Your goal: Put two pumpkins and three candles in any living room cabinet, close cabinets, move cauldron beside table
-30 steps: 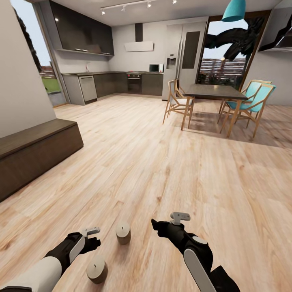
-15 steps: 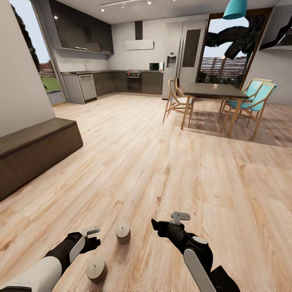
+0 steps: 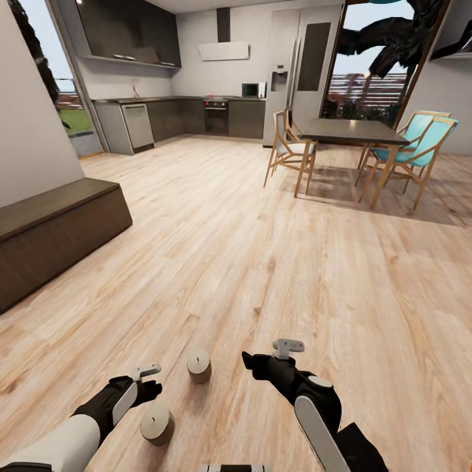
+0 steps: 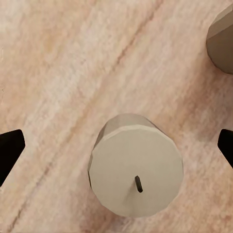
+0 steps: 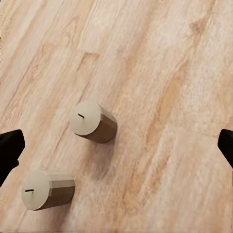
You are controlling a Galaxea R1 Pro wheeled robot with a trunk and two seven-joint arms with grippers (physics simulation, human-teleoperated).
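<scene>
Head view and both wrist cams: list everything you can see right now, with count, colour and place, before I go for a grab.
Candles: two, beige, standing on the floor between the arms, one farther, one nearer.
Cabinet: one, dark brown, low, along the left wall.
Dining table: one, dark top, pale legs, far right.
Chairs: one pale wood, two turquoise, around that table.
Kitchen units: dark, far wall.
Floor: pale wood planks.
Left gripper: black, open, over the nearer candle.
Right gripper: black, open, above the floor.

Pale wood floor [image 3: 216,262] — dining table [image 3: 354,133] with teal chairs [image 3: 419,147], dark kitchen counter [image 3: 183,118] beyond
</scene>
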